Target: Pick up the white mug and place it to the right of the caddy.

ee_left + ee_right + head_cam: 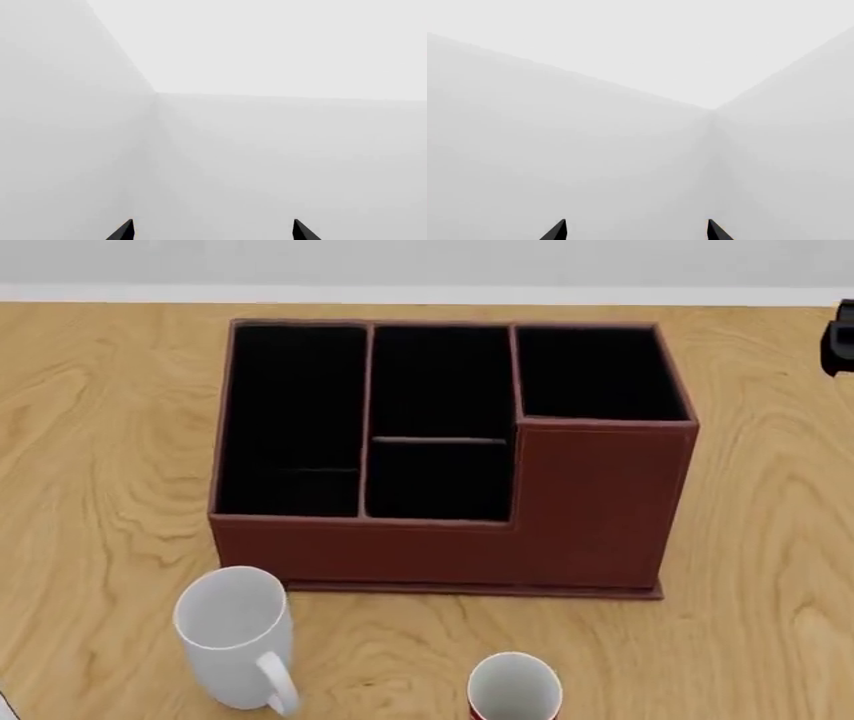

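Note:
The white mug (236,636) stands upright on the wooden table, in front of the caddy's left end, its loop handle turned toward me. The caddy (454,460), a reddish-brown box with black-lined compartments, sits in the middle of the table. Neither arm shows in the head view. In the left wrist view my left gripper (213,231) is open, its two black tips wide apart against bare grey walls. My right gripper (636,231) is likewise open in the right wrist view, with nothing between its tips.
A red mug (515,690) with a white inside stands at the near edge, in front of the caddy's right half. A small black object (841,338) shows at the far right edge. The wooden tabletop (774,540) extends right of the caddy.

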